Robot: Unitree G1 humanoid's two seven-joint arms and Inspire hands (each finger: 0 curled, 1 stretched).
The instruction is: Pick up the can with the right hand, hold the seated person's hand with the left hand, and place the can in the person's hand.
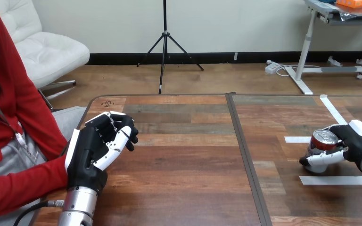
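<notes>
Can [323, 141] located at 3 o'clock of the wooden table [193, 165]. Left hand [94, 150], 9 o'clock: fingers curled, nothing seen inside. Right hand [353, 141]: still open round the can's side. Judged light, thin-walled, slick; a gentle mid-body hold suits.

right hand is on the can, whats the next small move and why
Probably close the right hand's fingers on the can: the right hand is still open round it, it seems to rest on the wood at the far right, and it is well apart from the left hand beside the person's red sleeve.
</notes>
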